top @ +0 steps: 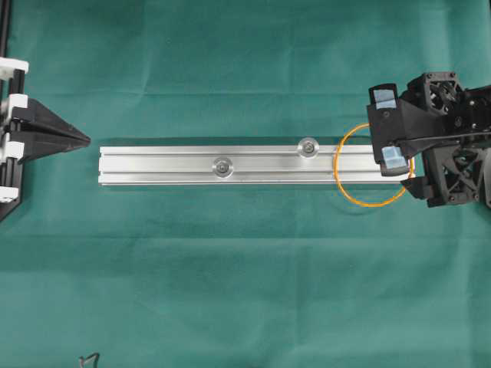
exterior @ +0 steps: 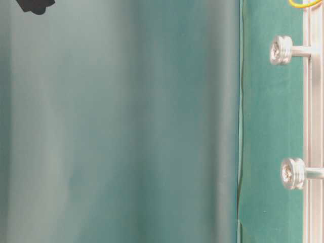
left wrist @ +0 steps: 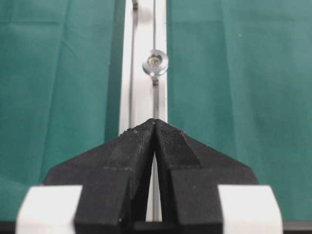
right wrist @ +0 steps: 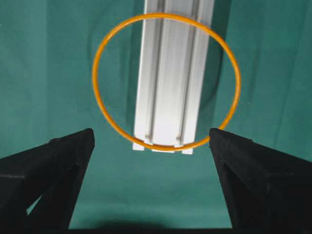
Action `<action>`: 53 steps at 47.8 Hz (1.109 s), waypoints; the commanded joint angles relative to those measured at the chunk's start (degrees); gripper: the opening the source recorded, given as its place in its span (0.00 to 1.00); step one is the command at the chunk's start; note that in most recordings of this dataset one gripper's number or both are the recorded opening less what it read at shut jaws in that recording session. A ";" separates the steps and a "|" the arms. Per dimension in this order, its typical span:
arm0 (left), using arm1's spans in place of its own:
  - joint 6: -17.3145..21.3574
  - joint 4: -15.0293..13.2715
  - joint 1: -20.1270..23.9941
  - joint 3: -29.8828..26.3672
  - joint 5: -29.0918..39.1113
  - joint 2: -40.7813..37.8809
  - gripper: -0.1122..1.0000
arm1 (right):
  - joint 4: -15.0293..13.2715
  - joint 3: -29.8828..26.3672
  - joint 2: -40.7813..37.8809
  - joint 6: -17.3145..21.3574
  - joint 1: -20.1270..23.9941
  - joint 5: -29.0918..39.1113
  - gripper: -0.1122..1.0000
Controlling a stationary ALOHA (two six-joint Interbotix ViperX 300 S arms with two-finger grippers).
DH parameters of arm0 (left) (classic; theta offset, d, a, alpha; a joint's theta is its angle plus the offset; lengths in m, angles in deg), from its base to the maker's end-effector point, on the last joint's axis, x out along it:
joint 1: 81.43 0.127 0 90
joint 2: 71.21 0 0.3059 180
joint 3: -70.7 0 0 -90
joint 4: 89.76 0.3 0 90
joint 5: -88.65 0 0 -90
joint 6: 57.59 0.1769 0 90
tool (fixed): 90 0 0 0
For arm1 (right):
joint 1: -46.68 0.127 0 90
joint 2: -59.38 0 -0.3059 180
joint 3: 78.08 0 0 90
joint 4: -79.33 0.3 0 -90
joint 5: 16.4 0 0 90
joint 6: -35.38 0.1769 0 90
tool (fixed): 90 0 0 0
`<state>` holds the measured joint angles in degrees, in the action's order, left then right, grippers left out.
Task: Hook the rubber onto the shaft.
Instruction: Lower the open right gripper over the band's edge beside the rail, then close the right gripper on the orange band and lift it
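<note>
Black plastic fingers of your right gripper [right wrist: 152, 141] stand wide apart, holding nothing, just short of the thin orange-yellow rubber band [right wrist: 97, 58]. That loop lies draped over the near end of the long ridged aluminium rail [right wrist: 170, 73] on the green cloth worktop [top: 230, 268]. Further along, two silver shafts [top: 308, 146] stand bare, so hooking seems not yet begun. Farthest, your left gripper [top: 86, 140] rests closed and empty. No containers appear.

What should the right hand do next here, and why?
Probably lower and close on the rubber band: the right hand is open above the rail's end, the band lies loose across it, hooked on neither shaft.
</note>
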<state>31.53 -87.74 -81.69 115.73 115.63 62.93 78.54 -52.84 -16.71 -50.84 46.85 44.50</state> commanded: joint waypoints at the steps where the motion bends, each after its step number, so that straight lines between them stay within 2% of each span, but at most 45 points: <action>1: -0.18 0.09 0.00 -1.93 -0.26 -0.44 0.10 | 0.79 -0.18 0.00 0.18 -0.09 -0.70 0.98; 25: -0.79 0.09 0.00 -1.93 -0.26 -0.44 0.10 | 5.19 4.66 -3.08 0.18 1.85 -9.23 0.97; 53: -0.79 0.09 0.00 -1.93 -0.26 -0.44 0.10 | 6.68 8.00 -9.67 0.18 5.01 -18.63 0.97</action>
<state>30.65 -87.82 -81.69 115.73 115.63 62.93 84.87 -44.66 -26.29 -50.58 51.51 26.93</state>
